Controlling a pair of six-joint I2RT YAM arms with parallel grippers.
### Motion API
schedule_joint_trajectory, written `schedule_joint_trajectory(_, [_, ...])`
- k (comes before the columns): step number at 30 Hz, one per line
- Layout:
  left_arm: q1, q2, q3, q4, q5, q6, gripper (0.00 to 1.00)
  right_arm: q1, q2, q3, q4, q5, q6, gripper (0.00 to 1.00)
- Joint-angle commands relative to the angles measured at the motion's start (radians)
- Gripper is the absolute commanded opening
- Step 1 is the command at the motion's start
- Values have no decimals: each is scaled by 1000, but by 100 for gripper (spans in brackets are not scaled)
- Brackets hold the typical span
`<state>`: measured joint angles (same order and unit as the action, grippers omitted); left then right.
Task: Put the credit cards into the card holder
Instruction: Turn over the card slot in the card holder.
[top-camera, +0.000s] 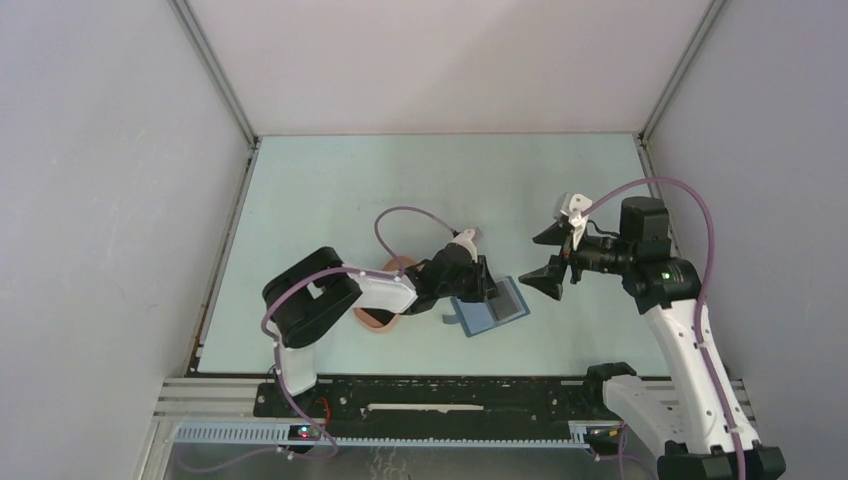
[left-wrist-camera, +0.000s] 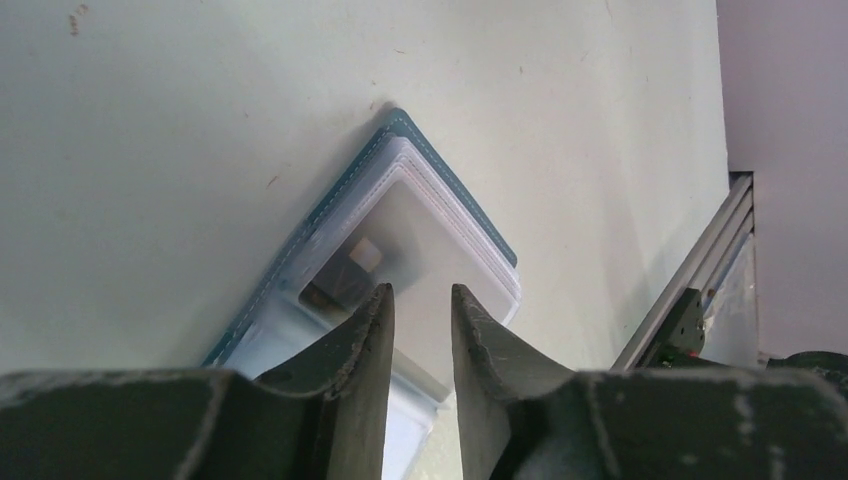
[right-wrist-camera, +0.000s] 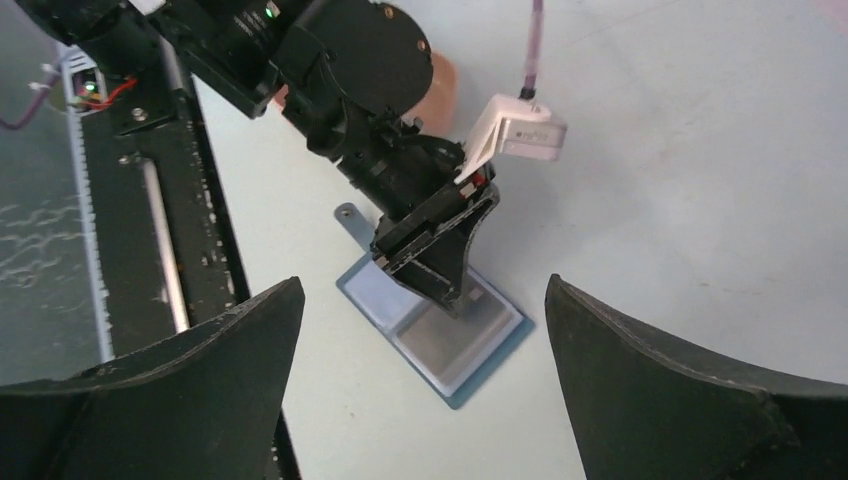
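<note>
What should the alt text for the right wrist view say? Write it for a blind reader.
The left gripper reaches down onto an open blue card holder lying flat on the pale table. The right gripper, its dark fingers spread wide and empty, frames the foreground.

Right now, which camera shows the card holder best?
The left wrist view: the card holder takes up the middle of it, clear sleeves fanned. In the right wrist view the left pincer hides part; from the top it looks small.

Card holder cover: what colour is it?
The card holder cover is blue with pale stitching along its edge; the left wrist view shows it best.
</note>
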<state>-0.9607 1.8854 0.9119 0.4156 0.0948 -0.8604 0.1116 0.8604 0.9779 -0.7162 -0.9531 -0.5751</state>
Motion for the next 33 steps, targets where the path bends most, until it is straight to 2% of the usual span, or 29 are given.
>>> schedule_joint_trajectory(1, [5,-155,-32,-45,-40,104,35,-4,38,-7,0,-85,38,100])
schedule_joint_trajectory(5, [3,-318,-82,-98,-80,178,41,-4,20,-30,-2,-85,26,100])
schedule_joint_trajectory(11, [4,-571,-108,-290,-190,280,44,-6,1,-33,-3,-46,21,100])
schedule_joint_trajectory(19, [9,-801,41,-645,-341,470,78,3,2,-36,12,-4,27,100])
schedule_joint_trajectory(24, [28,-930,22,-726,-477,535,100,38,14,-36,4,12,14,100])
schedule_joint_trajectory(33, [65,-1173,-132,-797,-596,508,100,53,15,-36,-14,24,-8,100])
